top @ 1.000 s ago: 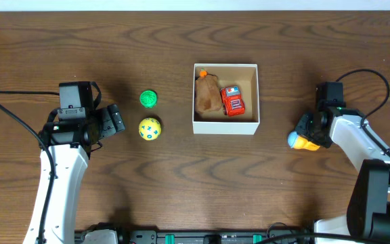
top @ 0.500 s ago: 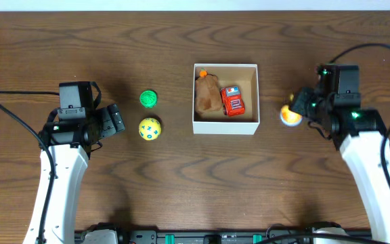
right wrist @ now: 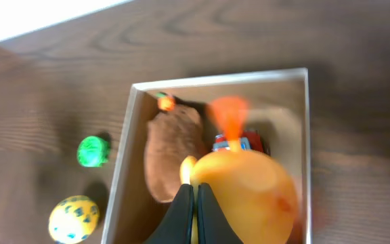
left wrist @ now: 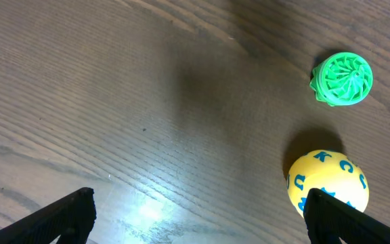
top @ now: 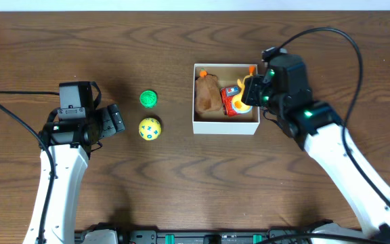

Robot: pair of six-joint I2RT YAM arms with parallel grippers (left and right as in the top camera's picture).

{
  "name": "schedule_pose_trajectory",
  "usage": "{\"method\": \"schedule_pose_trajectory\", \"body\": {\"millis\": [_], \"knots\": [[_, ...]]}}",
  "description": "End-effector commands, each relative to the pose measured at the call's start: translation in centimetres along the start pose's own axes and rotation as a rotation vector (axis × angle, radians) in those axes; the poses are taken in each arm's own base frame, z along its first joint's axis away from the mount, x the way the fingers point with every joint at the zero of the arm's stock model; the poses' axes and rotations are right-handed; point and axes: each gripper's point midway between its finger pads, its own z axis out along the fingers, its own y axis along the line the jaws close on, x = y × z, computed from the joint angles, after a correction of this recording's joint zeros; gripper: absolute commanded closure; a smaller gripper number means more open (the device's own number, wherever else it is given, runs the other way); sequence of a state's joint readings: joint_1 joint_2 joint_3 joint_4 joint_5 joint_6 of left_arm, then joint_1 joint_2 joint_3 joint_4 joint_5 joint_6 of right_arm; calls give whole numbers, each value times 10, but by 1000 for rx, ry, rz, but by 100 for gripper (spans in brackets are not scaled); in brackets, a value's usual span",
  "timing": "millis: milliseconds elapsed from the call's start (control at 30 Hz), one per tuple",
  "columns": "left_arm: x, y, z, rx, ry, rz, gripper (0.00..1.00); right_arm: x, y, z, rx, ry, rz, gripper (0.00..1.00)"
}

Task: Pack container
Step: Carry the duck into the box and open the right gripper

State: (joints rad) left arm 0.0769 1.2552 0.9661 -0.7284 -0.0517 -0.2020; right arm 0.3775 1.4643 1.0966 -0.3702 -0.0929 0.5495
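One thing matters most: we should lower the right gripper well inside the walls before letting go, aiming for what looks like spare floor beside the red car and the brown toy. Its fingers clamp an orange toy, though blur hides the exact contact. It hangs over the right side of the box, which lies mid-table. Our left gripper is spread wide and empty, near the yellow ball and green ball

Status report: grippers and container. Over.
Left gripper open, near yellow ball. Right gripper shut on orange toy, over container. Brown toy, red car inside; path clear.
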Motion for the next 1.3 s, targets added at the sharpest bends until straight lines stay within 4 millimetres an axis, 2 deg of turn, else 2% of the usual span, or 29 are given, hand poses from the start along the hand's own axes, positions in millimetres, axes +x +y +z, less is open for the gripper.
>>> {"method": "schedule_pose_trajectory", "body": {"millis": [0, 100, 200, 367, 533, 567, 633, 867, 900, 1000, 1067, 1200, 1267], "knots": [[-7, 0, -3, 1, -13, 11, 2, 11, -5, 25, 27, 36, 52, 99], [-7, 0, -3, 1, -13, 11, 2, 21, -7, 45, 32, 66, 47, 99], [-7, 0, -3, 1, -13, 11, 2, 33, -7, 53, 39, 103, 47, 99], [-7, 0, -3, 1, -13, 11, 2, 53, -4, 51, 59, 165, 33, 99], [-7, 0, -3, 1, -13, 11, 2, 65, -30, 46, 195, 193, 76, 98], [-7, 0, -3, 1, -13, 11, 2, 64, -32, 46, 204, 188, 73, 95], [-7, 0, -3, 1, -13, 11, 2, 59, -30, 45, 199, 169, 38, 85], [-7, 0, -3, 1, -13, 11, 2, 29, -6, 33, 100, 65, -105, 25], [-7, 0, -3, 1, -13, 11, 2, 24, -2, 29, 86, 45, -115, 22], [-7, 0, -3, 1, -13, 11, 2, 9, 7, 13, 56, -11, -125, 19], [-7, 0, -3, 1, -13, 11, 2, -1, 7, 1, 49, -47, -126, 21], [-7, 0, -3, 1, -13, 11, 2, -24, -7, -26, 74, -114, -85, 29], [-7, 0, -3, 1, -13, 11, 2, -29, -23, -35, 105, -120, -41, 30]]}}
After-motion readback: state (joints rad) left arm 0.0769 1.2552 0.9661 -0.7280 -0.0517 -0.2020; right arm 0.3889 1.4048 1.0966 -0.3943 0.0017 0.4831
